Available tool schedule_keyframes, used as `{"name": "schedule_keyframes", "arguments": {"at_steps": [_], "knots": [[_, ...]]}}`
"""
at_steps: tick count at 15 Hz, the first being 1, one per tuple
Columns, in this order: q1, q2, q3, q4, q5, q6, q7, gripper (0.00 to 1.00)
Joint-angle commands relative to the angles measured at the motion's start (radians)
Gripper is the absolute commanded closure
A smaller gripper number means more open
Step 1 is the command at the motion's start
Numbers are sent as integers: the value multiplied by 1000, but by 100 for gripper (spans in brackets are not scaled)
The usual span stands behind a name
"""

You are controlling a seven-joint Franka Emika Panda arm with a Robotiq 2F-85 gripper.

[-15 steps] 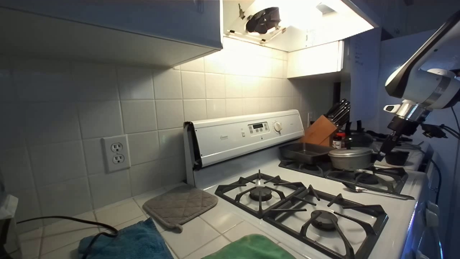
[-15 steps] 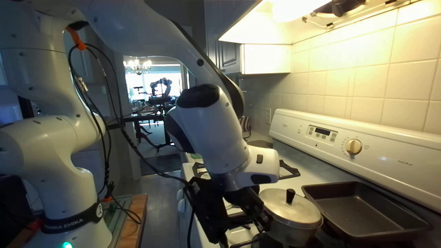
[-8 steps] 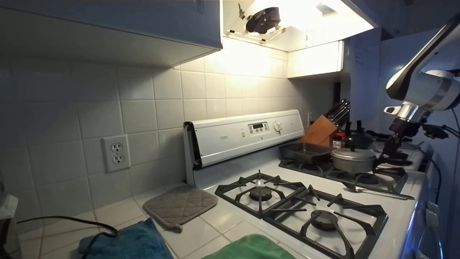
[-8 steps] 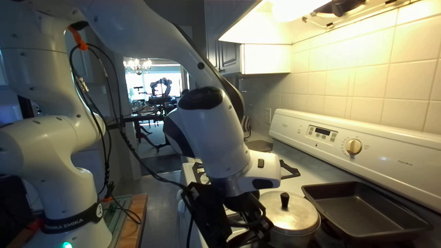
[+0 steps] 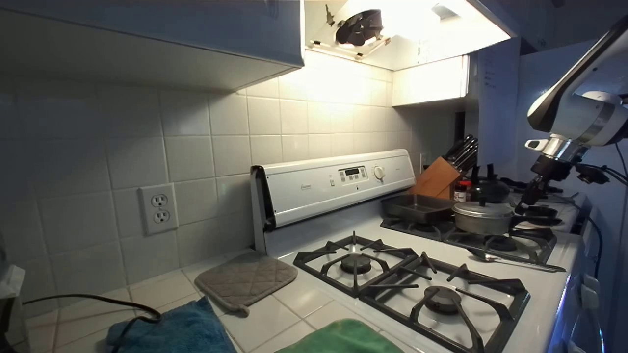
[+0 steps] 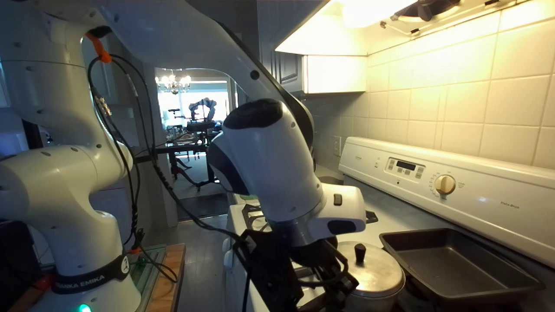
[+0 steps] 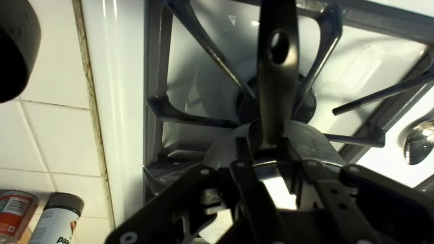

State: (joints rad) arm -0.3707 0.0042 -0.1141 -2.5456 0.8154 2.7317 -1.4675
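A metal saucepan (image 5: 483,221) with its lid on sits on a front-row burner grate in both exterior views; a dark knob (image 6: 360,253) tops the lid. Its long dark handle (image 7: 276,84) runs toward the top of the wrist view. My gripper (image 7: 267,144) is partly open, with a visible gap between its fingertips. Through that gap the shiny lid and the root of the handle show, and I see nothing pinched there. In an exterior view the gripper (image 5: 521,210) hangs just above the handle's root, beside the pan; whether it touches is hard to tell.
A dark baking pan (image 6: 459,264) stands beside the saucepan, toward the control panel. Behind are a knife block (image 5: 436,176) and spice jars (image 7: 57,217). A metal spoon (image 5: 525,264) lies near the stove's front edge. The lit range hood (image 5: 441,29) overhangs the stove.
The saucepan has shifted slightly and its lid's tilt has changed. Its handle, earlier covered by my gripper in an exterior view, now shows. The gripper has risen off the handle.
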Motion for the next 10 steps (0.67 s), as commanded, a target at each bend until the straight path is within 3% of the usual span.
{"name": "schedule_keyframes", "arguments": {"at_steps": [1, 3, 10], "knots": [[-9, 15, -11, 21, -25, -17, -1, 49], [-12, 4, -17, 11, -80, -41, 29, 52], [-14, 2, -36, 12, -232, -90, 51, 4]]}}
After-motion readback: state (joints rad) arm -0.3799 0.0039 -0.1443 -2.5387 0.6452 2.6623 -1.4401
